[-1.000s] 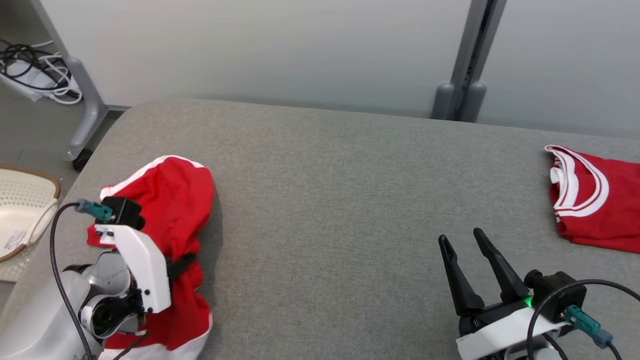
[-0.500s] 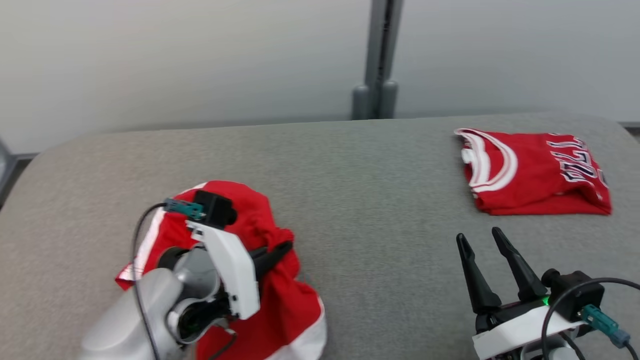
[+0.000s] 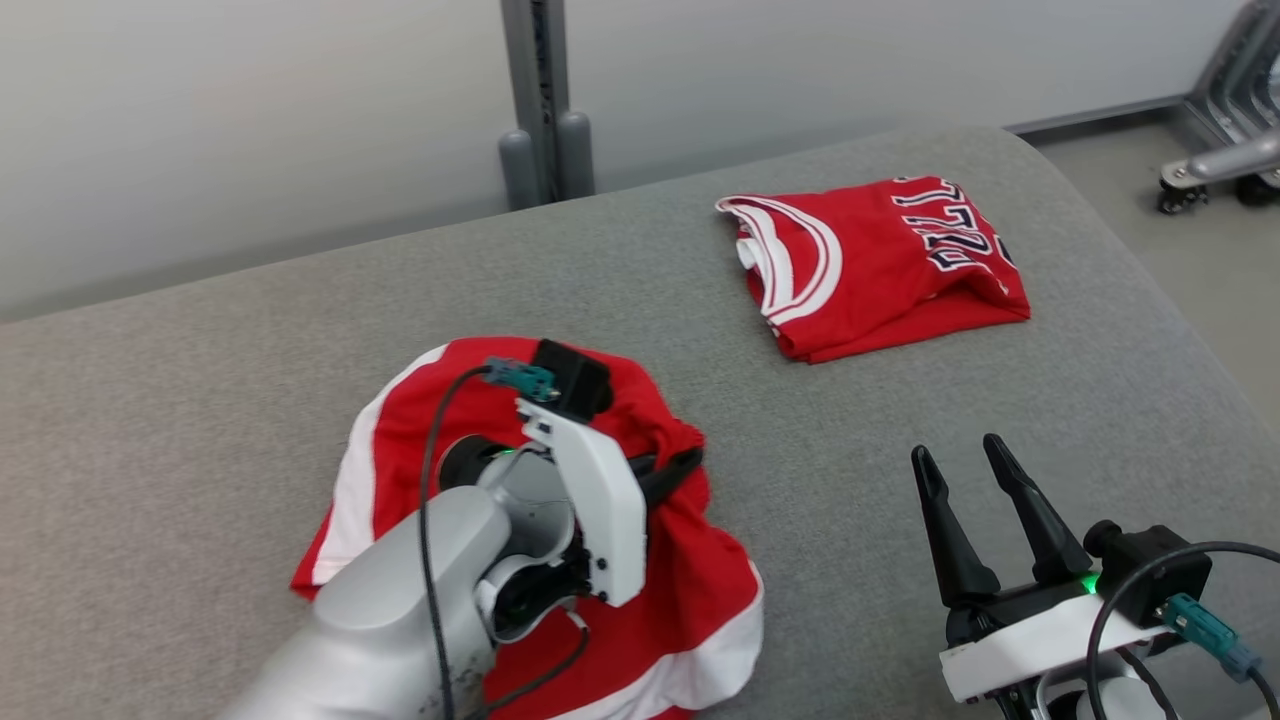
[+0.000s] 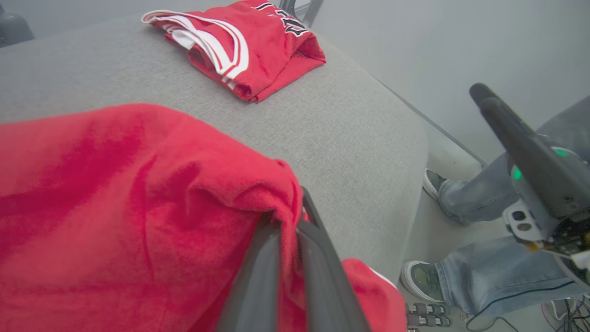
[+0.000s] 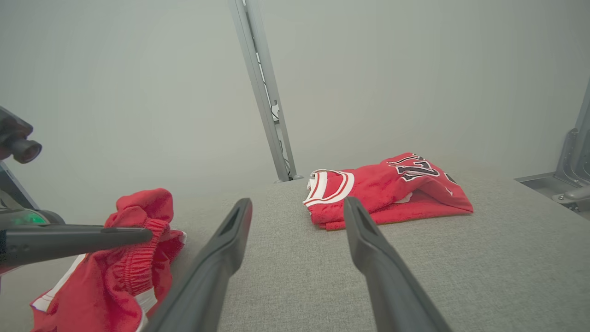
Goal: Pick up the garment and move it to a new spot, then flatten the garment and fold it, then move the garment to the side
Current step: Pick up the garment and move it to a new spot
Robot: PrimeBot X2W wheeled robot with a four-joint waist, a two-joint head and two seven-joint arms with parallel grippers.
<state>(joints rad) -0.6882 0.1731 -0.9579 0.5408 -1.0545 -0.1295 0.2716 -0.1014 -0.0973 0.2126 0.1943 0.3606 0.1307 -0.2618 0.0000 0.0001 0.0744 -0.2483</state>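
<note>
The garment [image 3: 400, 440] is a bunched red piece with white trim, lying left of centre on the grey table [image 3: 250, 330]. My left gripper [image 3: 690, 462] is shut on a gathered fold at its right side. The left wrist view shows the red garment [image 4: 115, 193] pinched between the dark fingers [image 4: 318, 258]. From the right wrist, the garment [image 5: 129, 276] hangs off the left gripper's finger [image 5: 92, 237] with its lower part on the table. My right gripper [image 3: 955, 450] stands open at the lower right with nothing between its fingers [image 5: 368, 249].
A folded red jersey [image 3: 880, 265] with white collar bands and lettering lies at the back right of the table. A grey post [image 3: 535, 100] stands behind the table. A person's jeans and shoes [image 4: 484, 276] show beyond the table's rounded right end.
The head camera has swung right, bringing the folded jersey fully into view. My left gripper has carried the garment from the table's left end toward the middle. The right gripper stays open.
</note>
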